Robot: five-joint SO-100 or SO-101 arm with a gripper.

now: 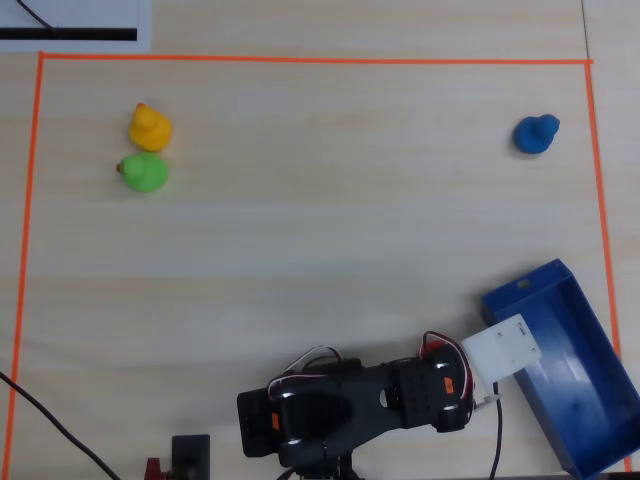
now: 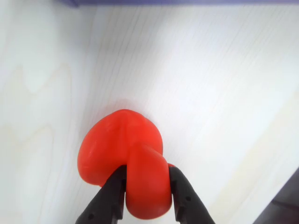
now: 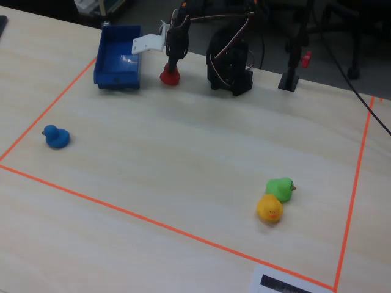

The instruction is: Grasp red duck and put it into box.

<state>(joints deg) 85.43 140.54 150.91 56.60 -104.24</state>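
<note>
Red duck (image 2: 124, 156) sits pinched between the black fingers (image 2: 110, 198) of the gripper (image 2: 145, 205), its narrower part running back into the clamp and its rounded bulk pointing away in the wrist view. In the fixed view it hangs at the pale wooden table (image 3: 183, 146), just beside the box (image 3: 117, 61) and outside its wall. Orange tape (image 3: 122, 210) frames the table; the blue duck (image 3: 56, 137) lies well apart from the green duck (image 3: 281, 188) and yellow duck (image 3: 269, 209), which sit side by side.
</note>
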